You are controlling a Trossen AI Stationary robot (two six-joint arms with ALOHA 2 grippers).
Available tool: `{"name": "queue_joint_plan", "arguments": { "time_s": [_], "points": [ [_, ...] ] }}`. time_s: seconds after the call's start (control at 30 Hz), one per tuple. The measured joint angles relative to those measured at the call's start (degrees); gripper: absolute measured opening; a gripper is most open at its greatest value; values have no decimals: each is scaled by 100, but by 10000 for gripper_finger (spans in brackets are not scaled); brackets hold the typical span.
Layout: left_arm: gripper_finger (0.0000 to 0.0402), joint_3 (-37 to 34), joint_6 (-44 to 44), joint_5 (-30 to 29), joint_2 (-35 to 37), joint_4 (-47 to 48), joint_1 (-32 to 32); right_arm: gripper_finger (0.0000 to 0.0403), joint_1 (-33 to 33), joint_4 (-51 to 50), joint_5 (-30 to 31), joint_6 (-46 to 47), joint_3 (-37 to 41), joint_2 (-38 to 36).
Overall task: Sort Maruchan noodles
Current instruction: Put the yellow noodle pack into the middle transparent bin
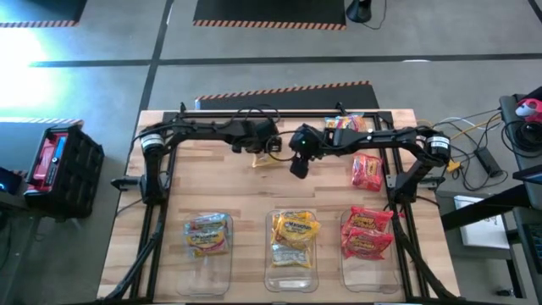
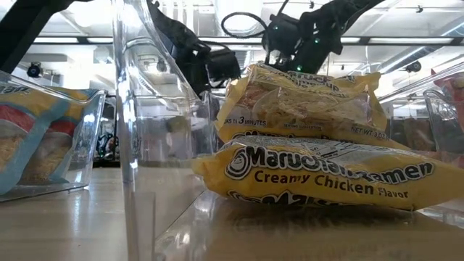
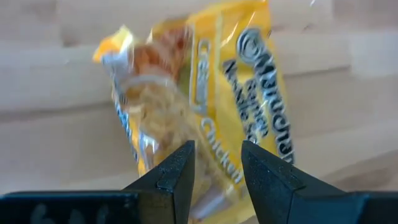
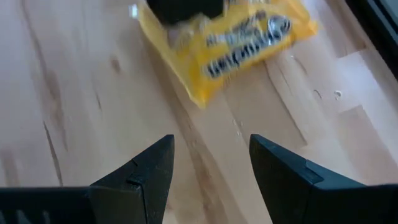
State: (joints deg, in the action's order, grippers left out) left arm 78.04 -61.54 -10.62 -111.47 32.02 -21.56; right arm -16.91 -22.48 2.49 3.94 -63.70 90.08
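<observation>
A yellow Maruchan packet [image 1: 266, 159] is at mid-table toward the far side, also in the left wrist view [image 3: 211, 99] and right wrist view [image 4: 230, 46]. My left gripper [image 1: 269, 149] [image 3: 217, 171] is shut on it. My right gripper [image 1: 298, 166] [image 4: 211, 168] hangs open just right of it, over bare wood, touching nothing. A red packet [image 1: 366, 172] lies flat on the table's right part. More packets [image 1: 347, 125] lie by the far edge. Three clear bins stand by the near edge with a blue [image 1: 207, 235], yellow [image 1: 294, 239] and red packets [image 1: 366, 233]. My left gripper pinches the yellow packet between its two fingers [image 3: 180, 171] at one end [image 3: 219, 186], coming from above. The rest of the packet reaches out beyond the fingertips. Whether it is clear of the table, I cannot tell.
The clear bins [image 1: 229, 280] line the near edge; the middle one fills the low view with its two yellow packets [image 2: 319, 174]. Bare wood lies between the bins and the grippers. The arms' frames run along the left and right table edges.
</observation>
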Motion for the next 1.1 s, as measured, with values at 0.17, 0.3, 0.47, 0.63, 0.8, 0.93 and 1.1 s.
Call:
{"name": "queue_joint_plan", "arguments": {
  "time_s": [0.17, 0.3, 0.47, 0.63, 0.8, 0.93, 1.1],
  "points": [
    [116, 0, 101, -48, 40, -331, -60, 199, 0, 1239, -579, 1083, 241, 0],
    [116, 0, 132, -399, 41, -334, -132, 199, 2, 2637, -745, 2011, 640, 6],
    [116, 0, 164, -831, 43, -327, -255, 199, -70, 3223, -701, 2809, 861, 297],
    [116, 0, 514, -739, 17, -220, -430, 199, -201, 3344, -789, 3398, 755, 856],
    [116, -58, 764, -688, 14, -174, -478, 199, -275, 3368, -1045, 3627, 373, 1327],
    [116, -169, 811, -681, 12, -145, -501, 198, -275, 3305, -1057, 3618, 117, 1704],
    [116, -429, 851, -582, 13, -151, -496, 198, -276, 3101, -1059, 3610, 20, 1880]
  ]
}}
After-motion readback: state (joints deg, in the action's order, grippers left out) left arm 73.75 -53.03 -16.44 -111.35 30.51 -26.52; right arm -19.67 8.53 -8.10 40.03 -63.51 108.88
